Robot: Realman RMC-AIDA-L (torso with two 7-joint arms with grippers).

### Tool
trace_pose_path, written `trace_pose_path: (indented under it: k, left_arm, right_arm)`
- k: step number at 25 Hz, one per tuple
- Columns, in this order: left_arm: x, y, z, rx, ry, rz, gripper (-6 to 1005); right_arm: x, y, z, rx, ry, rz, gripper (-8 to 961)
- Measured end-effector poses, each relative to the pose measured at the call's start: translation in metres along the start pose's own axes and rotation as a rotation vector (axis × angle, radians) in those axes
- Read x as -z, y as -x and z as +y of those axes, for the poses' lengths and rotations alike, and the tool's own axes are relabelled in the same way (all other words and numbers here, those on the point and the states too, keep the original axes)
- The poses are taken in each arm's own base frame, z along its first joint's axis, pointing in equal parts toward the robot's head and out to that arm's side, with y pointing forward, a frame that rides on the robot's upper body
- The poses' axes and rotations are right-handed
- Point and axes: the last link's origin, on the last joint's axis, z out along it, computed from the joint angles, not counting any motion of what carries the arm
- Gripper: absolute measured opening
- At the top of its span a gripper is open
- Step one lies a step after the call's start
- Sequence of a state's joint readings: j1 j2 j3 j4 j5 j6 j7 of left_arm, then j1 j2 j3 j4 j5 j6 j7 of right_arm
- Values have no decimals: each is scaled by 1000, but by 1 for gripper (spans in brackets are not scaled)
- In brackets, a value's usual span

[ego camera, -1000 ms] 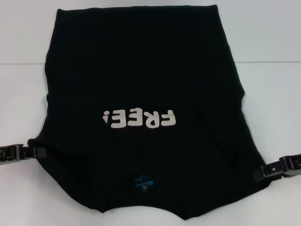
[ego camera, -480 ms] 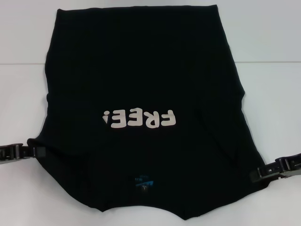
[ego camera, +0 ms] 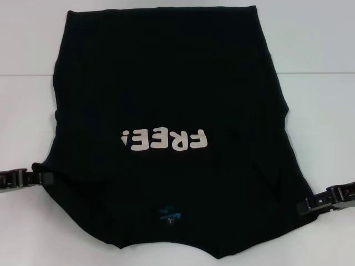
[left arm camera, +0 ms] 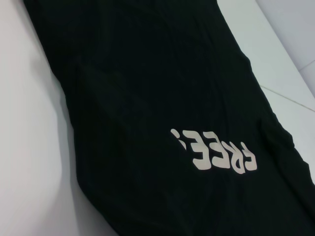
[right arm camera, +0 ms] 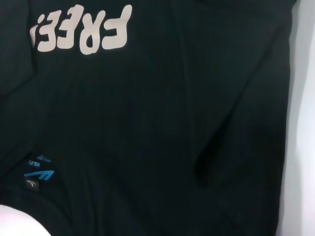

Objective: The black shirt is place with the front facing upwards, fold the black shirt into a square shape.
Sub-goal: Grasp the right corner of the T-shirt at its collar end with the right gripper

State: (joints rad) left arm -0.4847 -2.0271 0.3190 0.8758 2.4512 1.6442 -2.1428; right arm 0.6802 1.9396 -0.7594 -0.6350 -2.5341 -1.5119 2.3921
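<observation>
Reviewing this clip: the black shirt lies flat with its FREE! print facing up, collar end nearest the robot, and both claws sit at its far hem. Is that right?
Not quite. In the head view the left claw and right claw sit at the sides of the black shirt near its collar end, not the far hem. The rest holds.

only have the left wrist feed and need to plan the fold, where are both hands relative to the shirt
Observer: In the head view the left hand is at the left edge of the black shirt, toward its near end. The right hand is at the right edge.
Operator: is the collar toward the robot
Observer: Yes, the blue neck label lies at the end nearest the robot.
Operator: any wrinkles on the right side
Observer: The right wrist view shows a long crease in the cloth near the right edge.
</observation>
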Motion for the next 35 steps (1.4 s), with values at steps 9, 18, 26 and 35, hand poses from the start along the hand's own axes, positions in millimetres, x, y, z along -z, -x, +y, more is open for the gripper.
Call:
trace_pose_path:
  k: [9, 18, 26, 35]
  left_arm:
    - [-1, 0, 0, -1, 1, 0, 32]
    - [-1, -1, 1, -2, 2, 0, 32]
    - [0, -1, 1, -3, 1, 0, 33]
    - [0, -3, 1, -6, 1, 1, 33]
  right_arm:
    - [-8, 0, 7, -1, 31, 14, 767]
    - [-15, 8, 17, 25, 45, 4, 768]
    - [-21, 12, 21, 32, 46, 6, 767]
    - [-23, 17, 25, 43, 53, 2, 765]
